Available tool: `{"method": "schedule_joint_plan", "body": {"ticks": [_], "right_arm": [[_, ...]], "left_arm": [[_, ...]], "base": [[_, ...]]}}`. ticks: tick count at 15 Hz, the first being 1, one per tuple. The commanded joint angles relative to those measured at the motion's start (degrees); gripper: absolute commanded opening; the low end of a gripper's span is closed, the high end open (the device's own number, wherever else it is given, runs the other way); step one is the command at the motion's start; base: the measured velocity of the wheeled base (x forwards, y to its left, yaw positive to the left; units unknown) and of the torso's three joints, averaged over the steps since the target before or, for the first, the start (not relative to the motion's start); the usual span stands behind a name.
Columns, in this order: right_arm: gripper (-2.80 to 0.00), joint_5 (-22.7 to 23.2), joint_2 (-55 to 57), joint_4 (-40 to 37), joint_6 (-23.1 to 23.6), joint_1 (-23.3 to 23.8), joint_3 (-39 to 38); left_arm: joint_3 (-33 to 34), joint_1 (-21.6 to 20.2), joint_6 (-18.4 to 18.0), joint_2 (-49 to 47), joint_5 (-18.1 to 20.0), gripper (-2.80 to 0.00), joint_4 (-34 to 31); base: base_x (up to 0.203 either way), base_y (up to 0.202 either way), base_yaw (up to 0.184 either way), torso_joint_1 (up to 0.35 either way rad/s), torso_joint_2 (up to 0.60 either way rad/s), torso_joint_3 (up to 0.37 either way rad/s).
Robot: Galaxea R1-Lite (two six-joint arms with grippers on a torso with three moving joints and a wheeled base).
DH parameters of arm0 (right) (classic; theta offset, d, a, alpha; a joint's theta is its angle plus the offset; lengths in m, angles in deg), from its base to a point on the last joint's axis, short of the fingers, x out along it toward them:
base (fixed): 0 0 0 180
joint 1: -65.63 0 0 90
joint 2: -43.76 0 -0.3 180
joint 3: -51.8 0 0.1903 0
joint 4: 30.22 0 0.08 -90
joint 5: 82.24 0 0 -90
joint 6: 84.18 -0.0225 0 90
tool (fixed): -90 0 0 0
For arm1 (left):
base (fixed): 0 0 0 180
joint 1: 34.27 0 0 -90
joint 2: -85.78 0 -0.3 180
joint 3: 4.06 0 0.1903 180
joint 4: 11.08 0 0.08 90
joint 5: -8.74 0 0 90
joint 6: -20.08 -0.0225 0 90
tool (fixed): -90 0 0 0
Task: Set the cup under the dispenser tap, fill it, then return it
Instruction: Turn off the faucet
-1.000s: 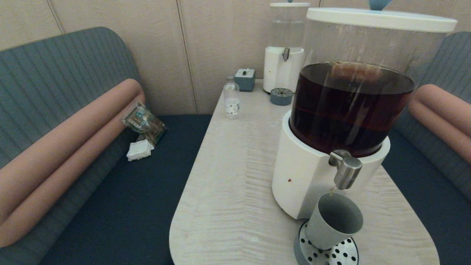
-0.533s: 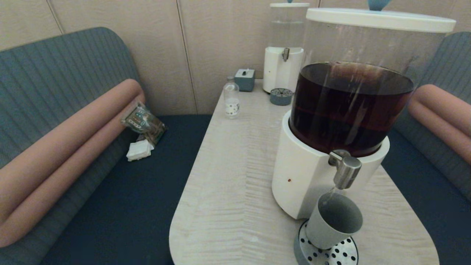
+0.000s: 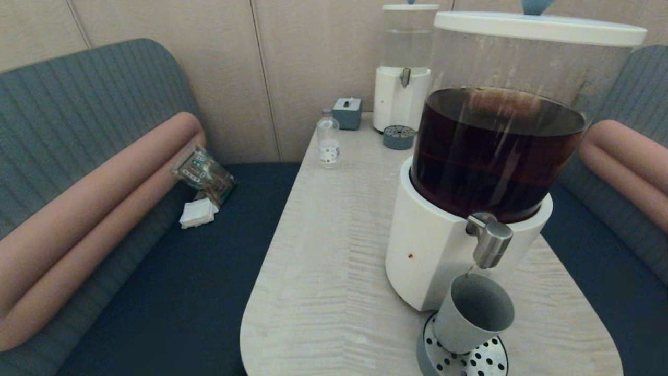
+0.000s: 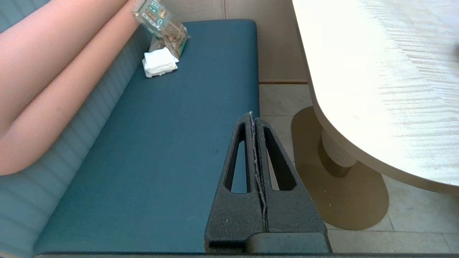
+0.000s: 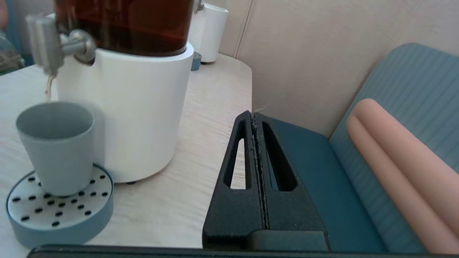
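The grey-green cup (image 3: 472,313) (image 5: 57,145) stands upright on the perforated drip tray (image 3: 488,361) (image 5: 77,211), right below the brushed-steel dispenser tap (image 3: 489,241) (image 5: 46,44) of the big white-based dispenser (image 3: 433,245) holding dark brown liquid. A thin brown stream runs from the tap into the cup. Neither gripper shows in the head view. My right gripper (image 5: 255,114) is shut and empty, off the table's right edge, apart from the cup. My left gripper (image 4: 252,115) is shut and empty, low over the blue bench beside the table.
On the far end of the pale table (image 3: 334,235) stand a small clear bottle (image 3: 329,138), a grey box (image 3: 347,112) and a second dispenser (image 3: 402,83) of clear liquid. Blue benches flank the table; a snack bag (image 3: 203,172) and napkins (image 3: 198,213) lie on the left one.
The brown stream from the tap keeps falling into the cup. Cup, dispenser and view hold still.
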Motion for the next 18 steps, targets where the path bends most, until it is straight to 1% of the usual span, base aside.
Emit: {"method": "schedule_joint_plan", "body": {"ticks": [1,4,8,9,10,14,16,18], "right_arm": [[-2.80,0.02,-4.11,0.20,0.45,-0.30,-2.13],[-2.80,-0.03,-8.03,0.76,1.08,-0.36,-7.16],[-2.80,-1.75,-8.18,8.41,2.97,-0.34,-17.24],[-2.80,-1.75,-8.19,7.51,2.64,-0.34,-18.21],[-2.80,-1.68,-8.19,5.65,2.35,-0.34,-18.14],[-2.80,-1.39,-8.19,2.56,2.32,-0.34,-18.04],[-2.80,-1.33,-8.19,-1.56,1.82,-0.34,-18.05],[-2.80,-0.86,-8.19,-2.35,1.27,-0.34,-18.13]], "left_arm": [[0.00,-0.02,-0.01,-0.09,0.02,-2.80,0.02],[0.00,-0.02,-0.01,-0.09,0.02,-2.80,0.02],[0.00,-0.02,-0.01,-0.09,0.02,-2.80,0.02],[0.00,-0.02,-0.01,-0.09,0.02,-2.80,0.02],[0.00,-0.02,-0.01,-0.09,0.02,-2.80,0.02],[0.00,-0.02,-0.01,-0.09,0.02,-2.80,0.00],[0.00,-0.02,-0.01,-0.09,0.02,-2.80,0.02],[0.00,-0.02,-0.01,-0.09,0.02,-2.80,0.02]], "base": [[0.000,0.000,0.000,0.000,0.00,0.000],[0.000,0.000,0.000,0.000,0.00,0.000],[0.000,0.000,0.000,0.000,0.00,0.000],[0.000,0.000,0.000,0.000,0.00,0.000],[0.000,0.000,0.000,0.000,0.00,0.000],[0.000,0.000,0.000,0.000,0.00,0.000],[0.000,0.000,0.000,0.000,0.00,0.000],[0.000,0.000,0.000,0.000,0.00,0.000]]}}
